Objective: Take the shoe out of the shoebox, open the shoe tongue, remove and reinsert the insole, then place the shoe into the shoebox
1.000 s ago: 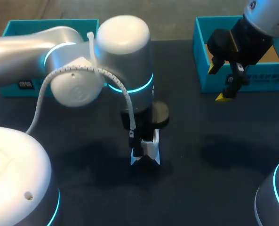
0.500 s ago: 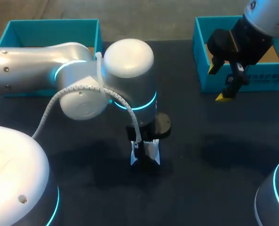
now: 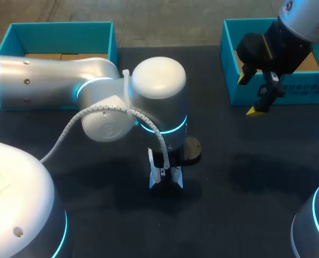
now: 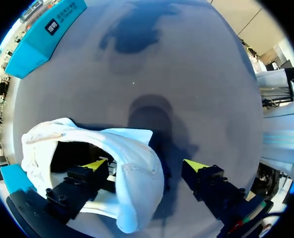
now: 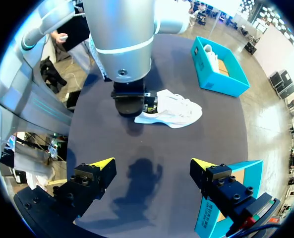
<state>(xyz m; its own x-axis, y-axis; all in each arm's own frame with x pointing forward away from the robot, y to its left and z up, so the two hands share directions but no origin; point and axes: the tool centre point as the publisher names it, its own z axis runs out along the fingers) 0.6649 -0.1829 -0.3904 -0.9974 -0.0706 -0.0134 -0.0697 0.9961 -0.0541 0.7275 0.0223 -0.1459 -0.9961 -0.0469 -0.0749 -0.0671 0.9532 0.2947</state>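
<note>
A white shoe [image 3: 167, 176] lies on the dark table near its middle, mostly hidden under my left arm's wrist [image 3: 156, 107] in the head view. In the left wrist view my left gripper [image 4: 146, 165] straddles the shoe's heel wall [image 4: 137, 173]: one fingertip [image 4: 94, 163] is inside the shoe's opening, the other [image 4: 196, 166] stands clear outside it. The jaws are wide open. In the right wrist view the shoe [image 5: 174, 110] lies ahead, beside my left arm. My right gripper [image 3: 260, 102] hangs open and empty by the right box.
A teal shoebox [image 3: 277, 86] stands at the back right, close behind my right gripper. A second teal box [image 3: 59, 35] stands at the back left; in the right wrist view this box [image 5: 221, 79] holds another white shoe.
My left arm's wrist has come down lower over the shoe. The right arm has not moved.
</note>
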